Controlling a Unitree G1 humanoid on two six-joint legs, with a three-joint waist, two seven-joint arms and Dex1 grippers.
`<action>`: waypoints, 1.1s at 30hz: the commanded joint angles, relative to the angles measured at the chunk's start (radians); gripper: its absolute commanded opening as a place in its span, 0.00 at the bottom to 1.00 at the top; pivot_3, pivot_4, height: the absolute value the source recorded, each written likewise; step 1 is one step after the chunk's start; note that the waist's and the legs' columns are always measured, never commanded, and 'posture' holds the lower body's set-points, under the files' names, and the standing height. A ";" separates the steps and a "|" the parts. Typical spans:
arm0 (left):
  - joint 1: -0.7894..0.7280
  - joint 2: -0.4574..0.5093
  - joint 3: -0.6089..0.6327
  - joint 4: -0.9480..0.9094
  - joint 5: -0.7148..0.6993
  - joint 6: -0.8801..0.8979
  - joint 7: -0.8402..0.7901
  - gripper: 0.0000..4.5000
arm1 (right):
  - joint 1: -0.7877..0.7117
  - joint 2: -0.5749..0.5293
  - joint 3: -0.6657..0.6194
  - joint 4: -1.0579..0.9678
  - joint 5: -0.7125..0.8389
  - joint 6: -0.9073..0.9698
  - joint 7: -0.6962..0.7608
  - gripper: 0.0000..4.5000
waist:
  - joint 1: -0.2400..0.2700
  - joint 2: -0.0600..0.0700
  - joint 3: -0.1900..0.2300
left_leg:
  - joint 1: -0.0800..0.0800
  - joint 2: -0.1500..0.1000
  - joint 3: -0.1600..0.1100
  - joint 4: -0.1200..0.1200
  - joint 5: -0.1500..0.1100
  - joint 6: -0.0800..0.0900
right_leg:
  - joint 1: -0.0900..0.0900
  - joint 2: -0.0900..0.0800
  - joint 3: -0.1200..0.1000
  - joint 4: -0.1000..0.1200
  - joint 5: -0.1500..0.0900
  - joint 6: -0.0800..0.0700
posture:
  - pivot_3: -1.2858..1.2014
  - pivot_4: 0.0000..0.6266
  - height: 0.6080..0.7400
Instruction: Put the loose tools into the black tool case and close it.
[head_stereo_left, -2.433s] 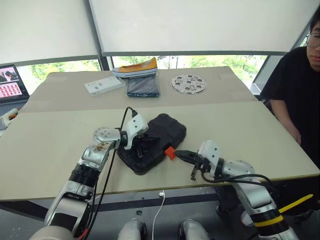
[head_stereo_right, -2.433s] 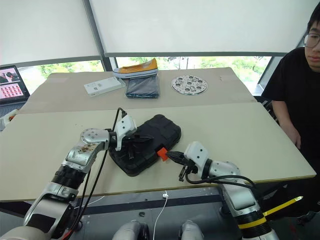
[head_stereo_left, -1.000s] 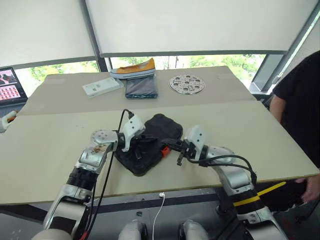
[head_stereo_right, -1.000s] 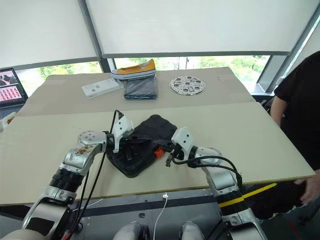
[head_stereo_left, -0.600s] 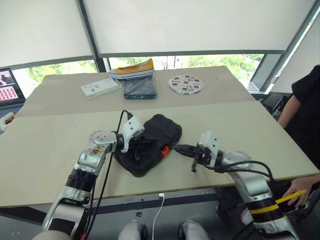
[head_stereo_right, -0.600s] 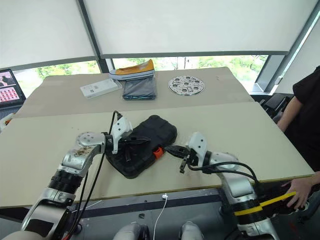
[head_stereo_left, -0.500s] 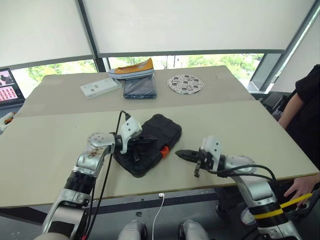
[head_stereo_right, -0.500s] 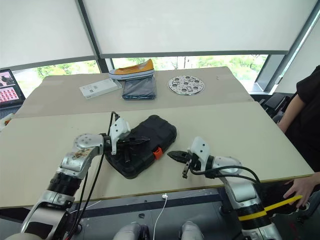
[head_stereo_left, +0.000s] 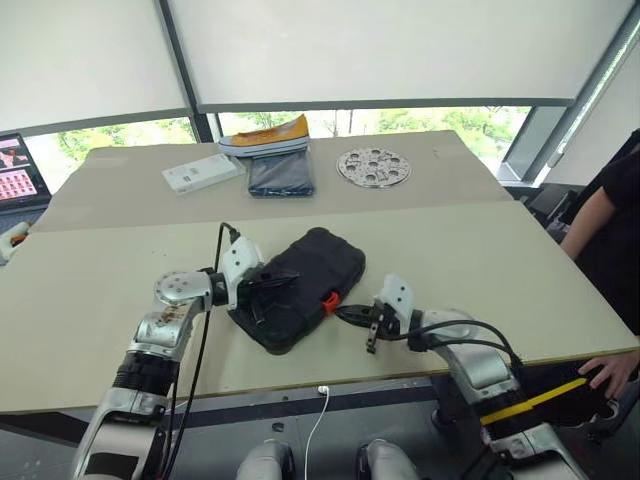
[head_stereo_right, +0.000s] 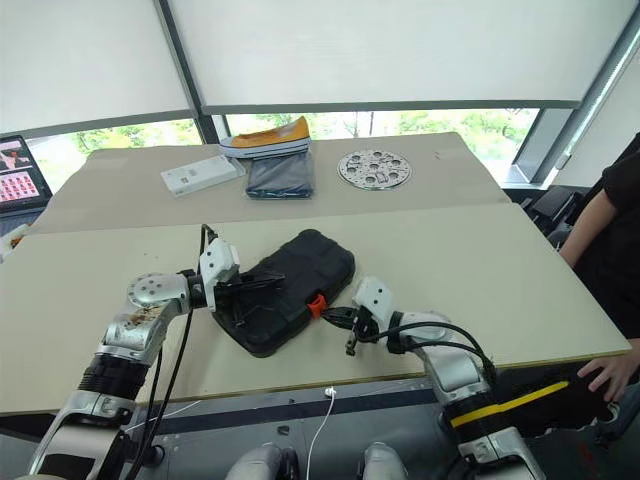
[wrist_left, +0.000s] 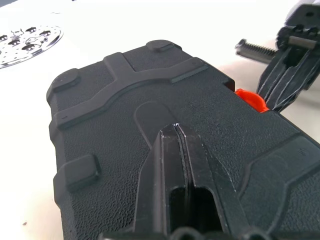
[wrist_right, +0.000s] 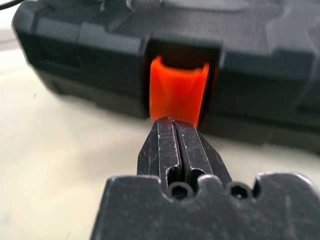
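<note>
Right gripper (wrist_right: 175, 131): fingers pressed together, holding nothing, tips just at the lower edge of the orange latch (wrist_right: 178, 90) on the near side of the case (head_stereo_left: 300, 280). Whether they touch the latch cannot be told; in the head views the tips sit just beside it.

Left gripper (wrist_left: 176, 134): fingers also pressed together, empty, lying over the lid's raised centre panel. Looks like it is bracing the lid, though contact is not certain.

Step in hand, by my reading: seating the latch to finish the closing. To do it well: keep the left gripper bearing down on the lid so the case does not slide or lift; push the latch square on its middle with the closed right tips, towards the case wall and upward so it snaps over; keep the push short and level with the table (head_stereo_left: 480, 250), since the case lies askew near the front edge and a skewed shove would turn it.

Case: lid down, both halves meeting along the seam in the right wrist view. Contents hidden; no loose tools lie on the table around it.

Farther out, well apart on the far table: a white box (head_stereo_left: 204, 172), a folded cloth (head_stereo_left: 279, 175) with a shoe (head_stereo_left: 265, 138) behind it, a round perforated disc (head_stereo_left: 373, 166).
</note>
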 joint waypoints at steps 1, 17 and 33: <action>0.057 -0.005 -0.060 0.057 0.040 0.042 -0.004 0.00 | -0.047 0.026 -0.004 -0.006 0.001 -0.040 -0.005 0.00 | -0.002 0.000 0.000 | 0.000 0.000 0.000 0.000 0.000 0.000 | 0.000 0.000 0.000 0.000 0.000 0.000 | 0.52 0.24 1.00; 0.339 0.218 0.282 -0.269 -0.243 0.097 -0.070 0.91 | 0.211 -0.222 -0.246 -0.227 0.168 -0.197 0.188 0.57 | -0.001 -0.008 0.007 | -0.007 0.001 0.001 -0.006 -0.002 -0.004 | -0.008 0.003 0.001 0.002 -0.003 0.003 | 0.52 0.24 1.00; 0.665 0.324 0.481 -0.173 -0.104 -0.124 0.067 1.00 | 0.210 -0.324 -0.341 -0.005 0.159 -0.442 0.295 0.97 | 0.025 -0.016 0.020 | -0.016 0.001 0.003 -0.006 -0.004 -0.007 | -0.023 -0.001 0.000 0.001 -0.007 -0.003 | 0.52 0.24 1.00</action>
